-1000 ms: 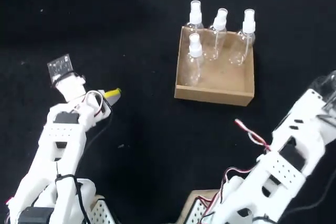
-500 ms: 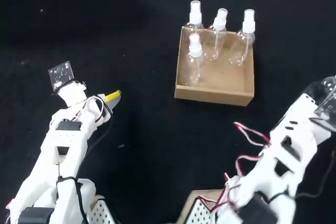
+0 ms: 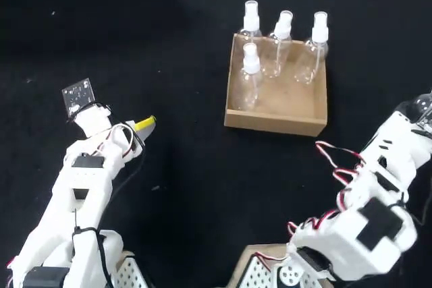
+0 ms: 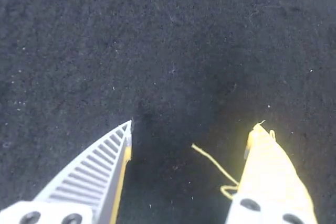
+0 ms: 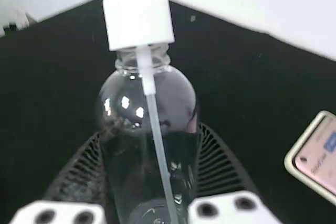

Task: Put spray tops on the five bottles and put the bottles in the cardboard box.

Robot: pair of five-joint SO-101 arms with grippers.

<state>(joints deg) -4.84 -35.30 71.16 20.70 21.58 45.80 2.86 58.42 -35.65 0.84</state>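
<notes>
Four bottles (image 3: 282, 44): stood upright with spray tops on inside the cardboard box (image 3: 275, 121), three along its far wall and one at its left side, placed as they were half a second before.
Fifth bottle (image 5: 147, 98): was clamped between the fingers of the right gripper (image 5: 149, 129), with its spray top (image 5: 137, 11) seated on the neck and the tube running down inside. In the high view it sat at the right edge, well apart from the box.
Right arm (image 3: 395, 160): had folded back since the earlier frame, and its lower joints had swung into sight near the front edge.
Left gripper (image 4: 193, 127): hung spread wide, holding nothing, over the black table (image 4: 168, 35), unmoved since that frame. A yellow thread (image 4: 215, 166) trailed from its yellow finger.
In the way: the box's right wall and the right-hand bottle in it stood nearest the held bottle.
Nearby: a flat pink-faced thing (image 5: 315, 156) with a pale rim lay near the right gripper.
</notes>
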